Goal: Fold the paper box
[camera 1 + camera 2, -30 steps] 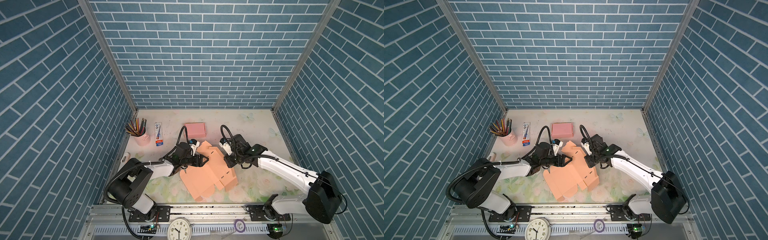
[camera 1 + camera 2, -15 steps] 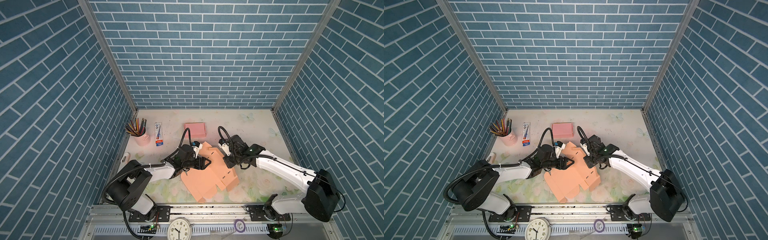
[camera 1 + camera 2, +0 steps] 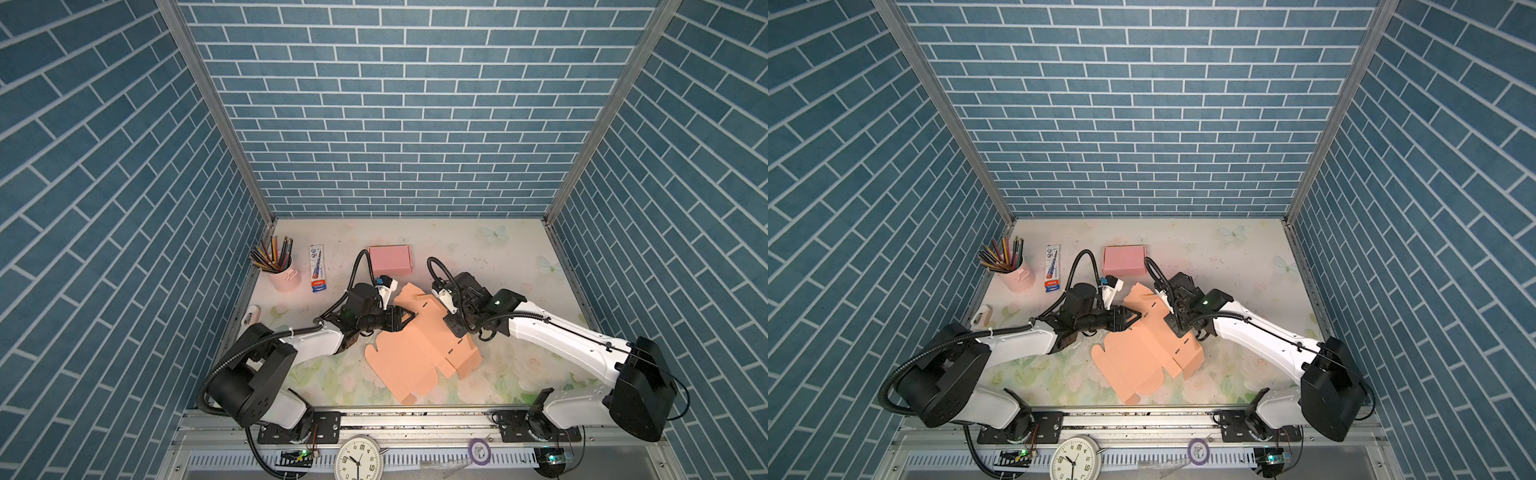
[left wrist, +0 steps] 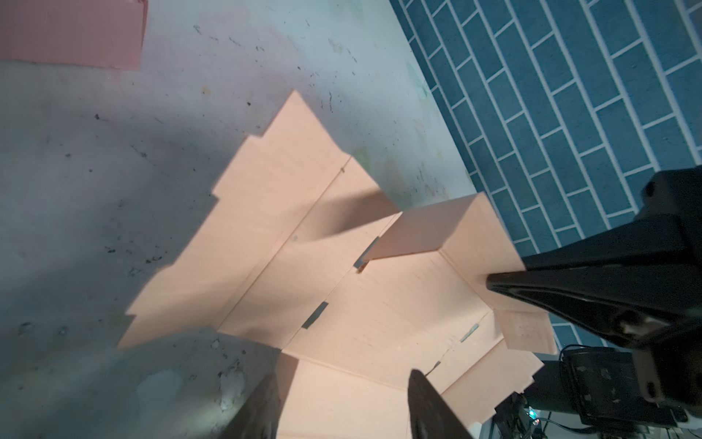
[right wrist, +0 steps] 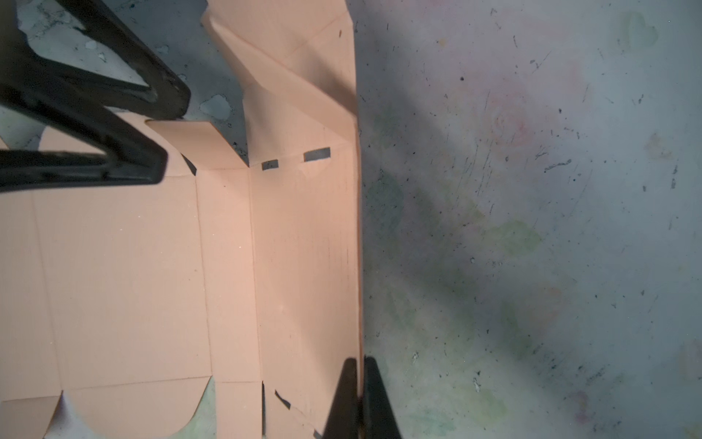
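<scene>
Jaws: the left pair is spread, tips pointing right in both top views, with a small flap (image 4: pixel 342 403) of the paper box (image 3: pixel 415 353) between its fingers (image 4: pixel 433 414). It isn't pinched as far as I can see. The right pair is pressed together on the rim of the raised side wall (image 5: pixel 304 247), at the sheet's right-hand edge.

Near: the blank's tail end lies flat on the desk (image 3: pixel 519 257) at lower centre of the top view, close to the front rail (image 3: pixel 415 415). No jaws are on it.

Mid: the sheet runs diagonally up from there through centre frame, mostly unfolded. The left arm (image 3: pixel 311 353) comes in from lower left and the right arm (image 3: pixel 561 340) from lower right, so the blank sits between the two tips. The flap lies straight ahead of the left tips, on the sheet's upper-left edge, so left is clearly the nearer arm for it. My read is that right acts as the anchor on the opposite wall. The next move depends on the flap staying inside the left gap. If the left pair closes off-line, it pushes the sheet toward the right instead.

Far: the pink box (image 3: pixel 390 258) sits just beyond the left wrist at upper centre, apart from the blank. The pencil cup (image 3: pixel 284 276) at upper left is well apart.
</scene>
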`<move>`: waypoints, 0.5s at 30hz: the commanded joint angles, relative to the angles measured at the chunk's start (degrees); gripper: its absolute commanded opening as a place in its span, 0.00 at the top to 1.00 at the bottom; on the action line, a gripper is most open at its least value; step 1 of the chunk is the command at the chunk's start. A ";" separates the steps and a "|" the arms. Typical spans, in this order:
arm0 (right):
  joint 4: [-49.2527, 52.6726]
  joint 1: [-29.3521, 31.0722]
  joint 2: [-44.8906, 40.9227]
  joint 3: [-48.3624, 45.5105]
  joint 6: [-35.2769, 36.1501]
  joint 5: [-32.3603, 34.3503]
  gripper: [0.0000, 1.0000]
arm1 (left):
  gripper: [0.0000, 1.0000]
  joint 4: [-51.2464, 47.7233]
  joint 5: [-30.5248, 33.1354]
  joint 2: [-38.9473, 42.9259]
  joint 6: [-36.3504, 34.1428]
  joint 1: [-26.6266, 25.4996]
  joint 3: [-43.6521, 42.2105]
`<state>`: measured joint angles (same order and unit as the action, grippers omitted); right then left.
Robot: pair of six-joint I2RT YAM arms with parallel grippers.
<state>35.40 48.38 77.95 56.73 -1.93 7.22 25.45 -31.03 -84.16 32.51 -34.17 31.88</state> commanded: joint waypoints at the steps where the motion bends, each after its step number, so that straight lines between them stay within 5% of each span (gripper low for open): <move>1: 0.73 0.35 -1.26 0.07 4.87 2.92 1.00 | 0.46 2.34 -2.82 0.84 1.14 1.42 0.87; 15: -1.41 2.66 -2.77 -1.76 14.11 7.32 1.00 | 0.48 3.53 -2.40 1.06 6.50 12.76 3.57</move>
<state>34.65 50.06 76.49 56.07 7.55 12.84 27.66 -33.34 -82.30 37.63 -23.31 33.71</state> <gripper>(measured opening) 0.053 0.524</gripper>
